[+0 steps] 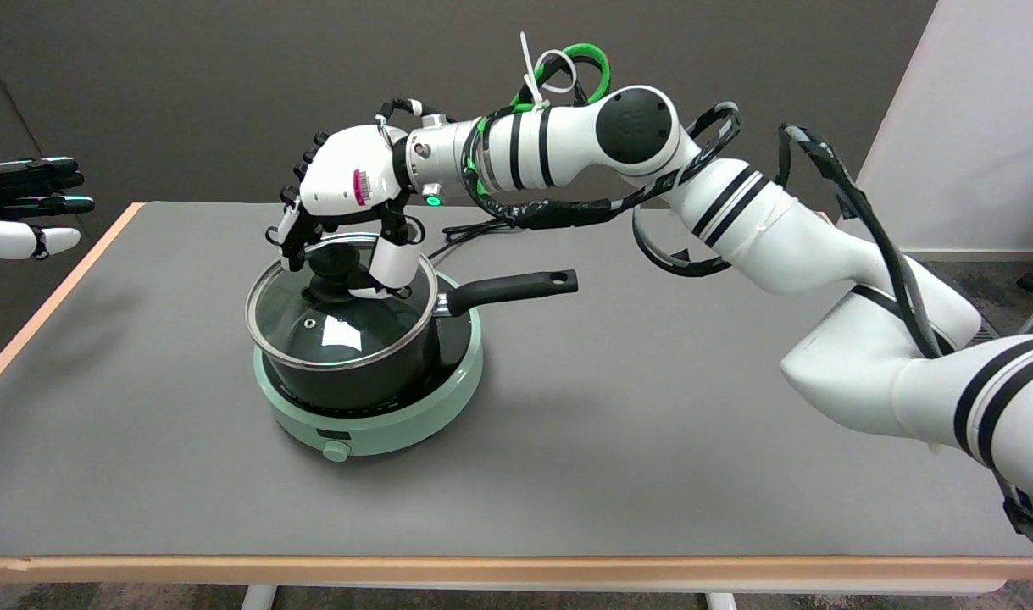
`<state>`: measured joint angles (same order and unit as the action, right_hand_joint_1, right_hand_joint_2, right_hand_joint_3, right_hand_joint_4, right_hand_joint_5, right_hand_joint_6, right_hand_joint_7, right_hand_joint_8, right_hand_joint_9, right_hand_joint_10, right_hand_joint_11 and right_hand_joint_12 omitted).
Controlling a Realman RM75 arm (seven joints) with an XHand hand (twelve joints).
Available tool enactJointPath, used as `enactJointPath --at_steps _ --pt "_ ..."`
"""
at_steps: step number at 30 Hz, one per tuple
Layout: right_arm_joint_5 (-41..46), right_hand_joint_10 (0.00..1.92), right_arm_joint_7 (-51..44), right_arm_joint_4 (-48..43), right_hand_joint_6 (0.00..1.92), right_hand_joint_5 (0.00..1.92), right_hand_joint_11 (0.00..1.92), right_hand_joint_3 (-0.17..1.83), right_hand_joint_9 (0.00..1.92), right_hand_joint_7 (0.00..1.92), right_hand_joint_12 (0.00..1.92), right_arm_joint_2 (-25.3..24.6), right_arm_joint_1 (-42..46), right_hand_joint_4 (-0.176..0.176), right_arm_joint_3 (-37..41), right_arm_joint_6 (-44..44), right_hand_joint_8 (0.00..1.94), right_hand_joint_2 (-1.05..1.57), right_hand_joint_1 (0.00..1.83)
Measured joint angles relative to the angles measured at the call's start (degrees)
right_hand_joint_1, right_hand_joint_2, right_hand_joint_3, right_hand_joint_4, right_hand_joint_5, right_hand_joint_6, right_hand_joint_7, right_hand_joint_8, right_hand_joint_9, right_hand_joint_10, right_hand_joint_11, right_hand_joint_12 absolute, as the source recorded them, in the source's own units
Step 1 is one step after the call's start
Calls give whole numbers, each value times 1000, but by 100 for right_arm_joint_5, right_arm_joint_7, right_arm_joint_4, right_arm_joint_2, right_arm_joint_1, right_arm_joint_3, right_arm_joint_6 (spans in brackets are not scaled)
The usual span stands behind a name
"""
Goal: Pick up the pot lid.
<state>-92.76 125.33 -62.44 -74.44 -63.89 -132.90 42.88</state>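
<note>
Black-and-white right hand (347, 212) is lowered over the round glass pot lid (338, 309), fingers curled around its black knob (334, 267) (contact uncertain). Lid apparently seated on the black saucepan (380, 364), not yet lifted.

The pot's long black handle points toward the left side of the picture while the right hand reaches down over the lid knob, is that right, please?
Not quite: the head view shows the pot's handle pointing right, not left. The right hand does reach down over the lid knob.

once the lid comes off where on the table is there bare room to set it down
Bare grey tabletop lies right of the mint-green round cooker, under the white right arm. A wide strip runs in front of the cooker to the wooden near edge. Left of the cooker is free too. Crowded: the glass pot lid, black pot handle, right hand.
</note>
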Motion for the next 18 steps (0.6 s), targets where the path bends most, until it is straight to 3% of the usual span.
enactJointPath --at_steps 11,15,17,18 --pt "69 683 1 14 625 700 539 829 806 860 1050 -12 39 176 -18 -64 424 683 839" --pt "100 813 0 18 797 721 511 815 827 882 1136 -14 57 176 -20 -93 615 695 873" --pt "114 947 1 18 1325 774 497 287 826 880 1193 -15 65 176 -21 -107 767 1080 927" --pt "117 1018 0 19 1323 779 486 298 824 881 1222 -15 68 176 -22 -111 825 1072 931"
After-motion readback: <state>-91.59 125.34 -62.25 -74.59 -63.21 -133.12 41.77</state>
